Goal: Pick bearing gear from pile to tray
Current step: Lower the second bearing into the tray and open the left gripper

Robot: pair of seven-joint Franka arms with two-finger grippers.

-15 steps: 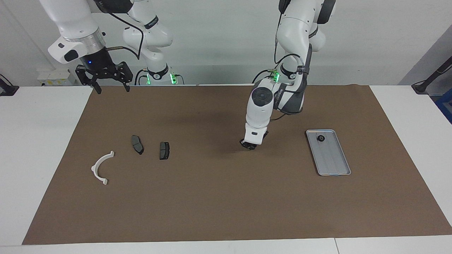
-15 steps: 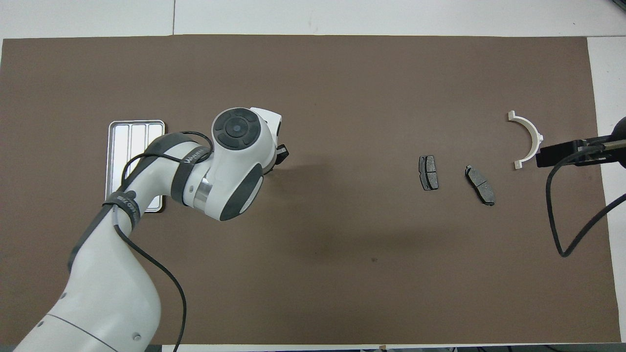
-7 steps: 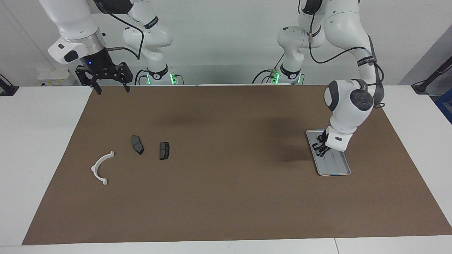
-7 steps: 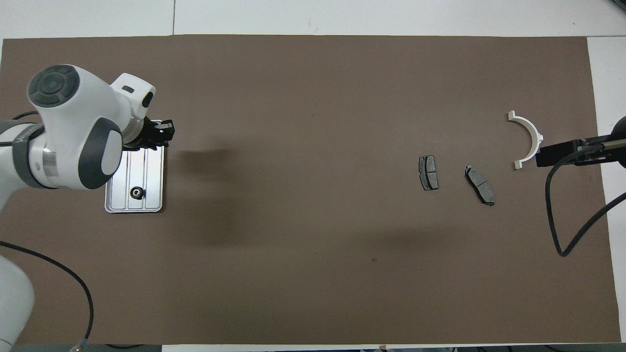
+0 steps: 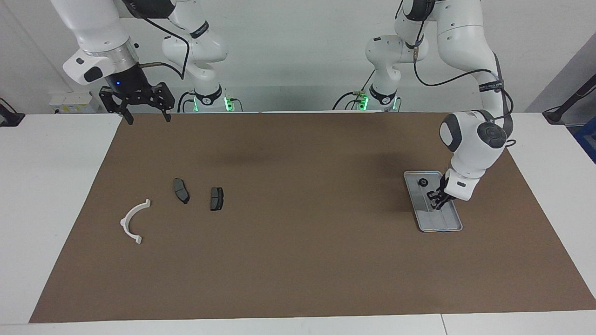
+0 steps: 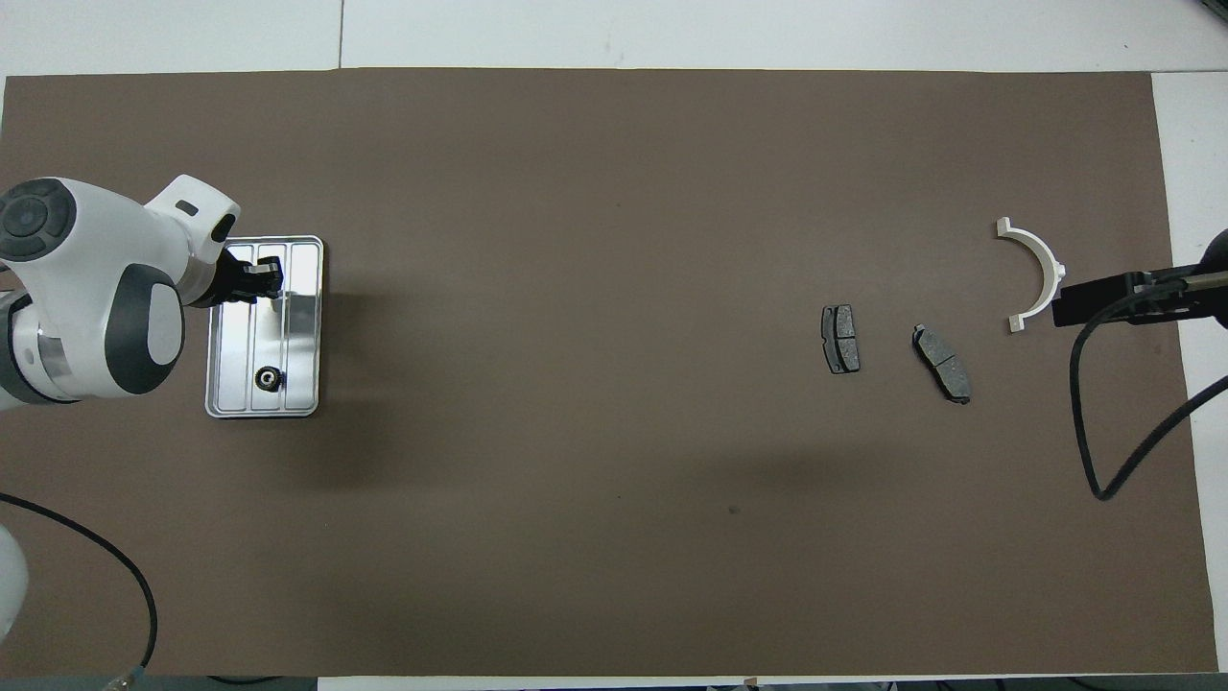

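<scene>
The silver tray (image 5: 442, 222) (image 6: 302, 317) lies at the left arm's end of the mat. One small black bearing gear (image 5: 423, 182) (image 6: 268, 378) rests in the tray's end nearer the robots. My left gripper (image 5: 436, 202) (image 6: 267, 283) hangs low over the middle of the tray, fingertips shut; I cannot tell whether a small part sits between them. The pile is spread toward the right arm's end: a white half-ring (image 5: 125, 222) (image 6: 1046, 264) and two dark brake pads (image 5: 181, 190) (image 5: 216, 198). My right gripper (image 5: 149, 119) (image 6: 1065, 309) waits open, raised over the middle of its end of the mat.
A brown mat (image 5: 288, 260) covers most of the white table. The brake pads (image 6: 840, 339) (image 6: 942, 363) lie side by side, a little nearer the robots than the half-ring. A black cable (image 6: 1089, 422) hangs from the right arm.
My left arm swung from the middle of the mat to the tray, then shifted further in over it and lower. The right arm has not moved.
</scene>
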